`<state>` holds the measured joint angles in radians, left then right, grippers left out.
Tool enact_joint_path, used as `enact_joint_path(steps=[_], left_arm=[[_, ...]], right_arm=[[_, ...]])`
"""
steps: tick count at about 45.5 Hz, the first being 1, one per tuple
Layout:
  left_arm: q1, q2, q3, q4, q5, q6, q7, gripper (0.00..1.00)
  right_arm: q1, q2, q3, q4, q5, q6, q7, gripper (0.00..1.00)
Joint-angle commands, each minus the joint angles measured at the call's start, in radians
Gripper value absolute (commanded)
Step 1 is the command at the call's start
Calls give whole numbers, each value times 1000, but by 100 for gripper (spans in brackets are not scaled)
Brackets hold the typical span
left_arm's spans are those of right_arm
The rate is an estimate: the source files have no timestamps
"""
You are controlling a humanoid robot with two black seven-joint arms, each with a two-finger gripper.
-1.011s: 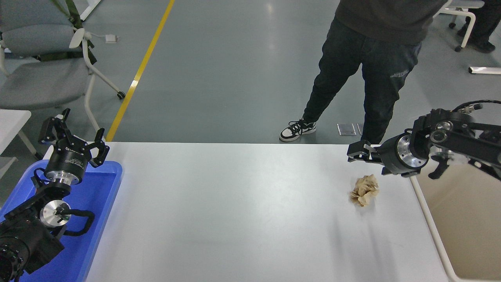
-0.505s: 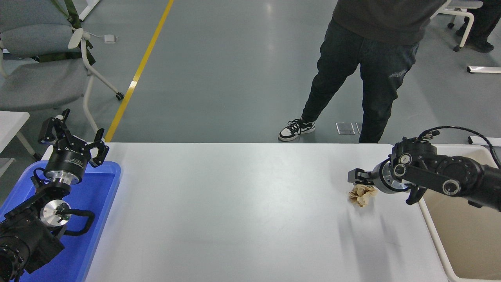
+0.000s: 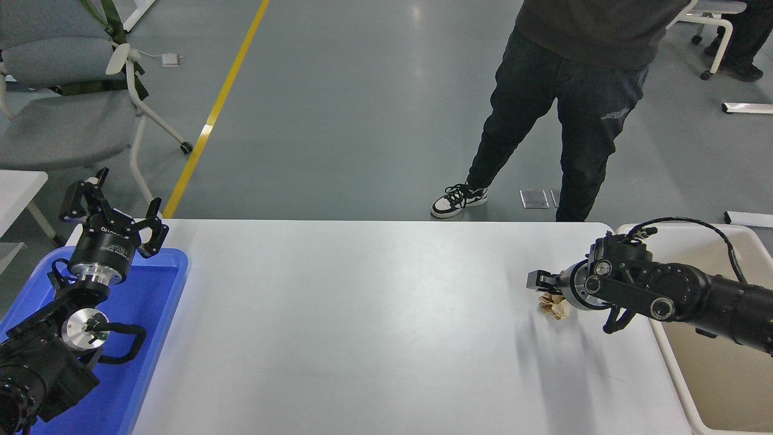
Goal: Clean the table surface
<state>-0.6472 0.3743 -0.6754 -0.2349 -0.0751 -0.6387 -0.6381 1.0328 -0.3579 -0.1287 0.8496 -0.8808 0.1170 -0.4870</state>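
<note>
The white table surface [image 3: 362, 314] fills the lower part of the head view. A crumpled tan paper ball [image 3: 554, 308] lies on it near the right edge. My right gripper [image 3: 539, 284] comes in from the right and sits low over the ball, covering its upper part; its wrist hides whether it holds the paper. My left gripper [image 3: 115, 211] is parked at the lower left above the blue tray, open and empty.
A blue plastic tray [image 3: 151, 302] lies at the table's left end under the left arm. A beige-white bin [image 3: 724, 374] stands just off the right edge. A person [image 3: 567, 90] stands beyond the far edge. A grey chair [image 3: 60, 109] is at the far left.
My right arm has come down and toward the camera, from above and behind the paper ball to right on top of it. The ball has stayed in place. The left arm has not moved.
</note>
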Motion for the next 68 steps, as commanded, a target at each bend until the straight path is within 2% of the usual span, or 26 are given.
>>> enact_joint_path(steps=[1,8,16,21,27,28,30,34,37,54,60,68], left_arm=[[0,0,0,0,0,-1,0,100],[0,0,0,0,0,1,0,100],[0,0,0,0,0,-1,0,100],[0,0,0,0,0,-1,0,100],[0,0,0,0,0,-1,0,100],[0,0,0,0,0,1,0,100],[1,0,0,0,0,1,0,100],[0,0,0,0,0,1,0,100],[0,0,0,0,0,1,0,100],[0,0,0,0,0,1,0,100],[0,0,0,0,0,-1,0,100],[0,0,-1,0,0,-1,0,100]], right_arm=[[-17,54,-15,-86,-1,-30,37,97],[-43,89,-22,-168,-1,-33,99,97],[-62,108,-22,-202,-1,-34,114,97],[-66,108,-23,-202,-3,-34,129,85],[-71,108,-37,-202,-3,-34,177,60],[-70,108,-57,-204,-3,-34,185,46],[-68,108,-72,-202,-1,-34,192,30],[-71,108,-75,-204,-1,-37,200,9],[-73,108,-77,-204,-1,-42,203,0],[-70,93,-34,-173,22,-60,220,0],[-50,42,3,-143,25,-45,220,0],[6,-75,11,-3,26,-17,219,0]])
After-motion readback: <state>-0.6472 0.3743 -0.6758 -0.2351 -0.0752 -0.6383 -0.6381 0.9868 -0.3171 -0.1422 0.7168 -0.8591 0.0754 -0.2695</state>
